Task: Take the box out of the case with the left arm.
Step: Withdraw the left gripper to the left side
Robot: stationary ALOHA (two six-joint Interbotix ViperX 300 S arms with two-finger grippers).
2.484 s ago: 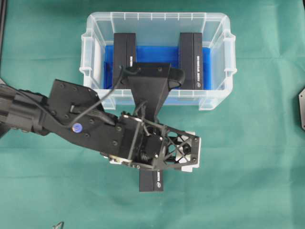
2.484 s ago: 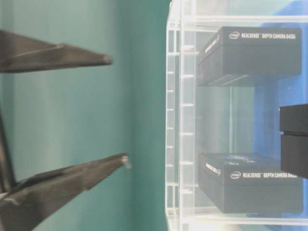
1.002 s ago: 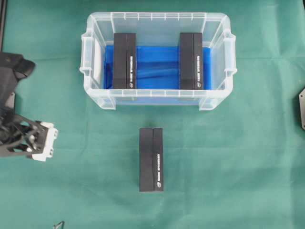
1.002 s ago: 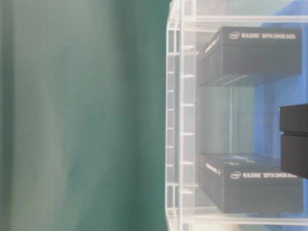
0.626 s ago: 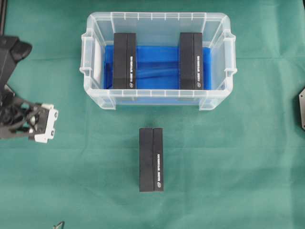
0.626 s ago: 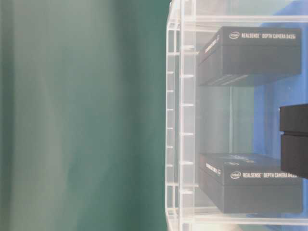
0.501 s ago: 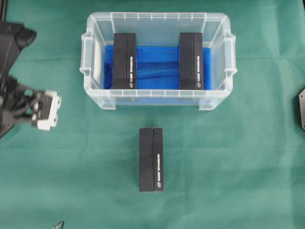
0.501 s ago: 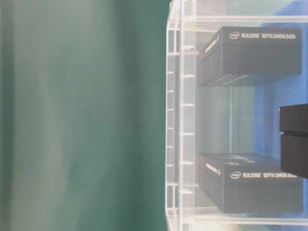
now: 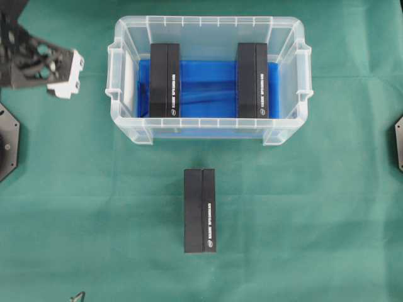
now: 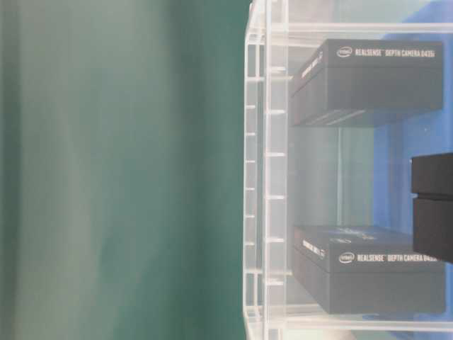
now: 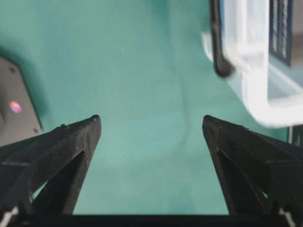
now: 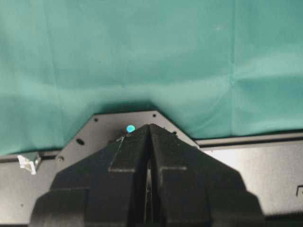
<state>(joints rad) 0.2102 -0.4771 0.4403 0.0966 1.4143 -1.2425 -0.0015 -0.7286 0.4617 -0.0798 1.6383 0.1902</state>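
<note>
One black box (image 9: 199,210) flat on the green table (image 9: 315,220), near side of the clear case (image 9: 208,129); two boxes (image 9: 164,80) inside. Left gripper (image 11: 151,125) far left, fingers (image 11: 71,142) spread, empty. Right gripper (image 12: 149,130) fingers pressed together.

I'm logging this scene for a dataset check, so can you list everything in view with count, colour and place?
case: one, clear plastic with blue floor lining, upper middle of the overhead view.
boxes in the case: two, black with white print, one at the left end and one at the right, apart from each other.
box on the cloth: one, black, lying outside the case, below its front wall.
cloth: one, green, covering the table.
base plates: two, black, at the left and right edges.
left gripper: one, black, open and empty, left of the case.
right gripper: one, black, shut, above its own base plate.
</note>
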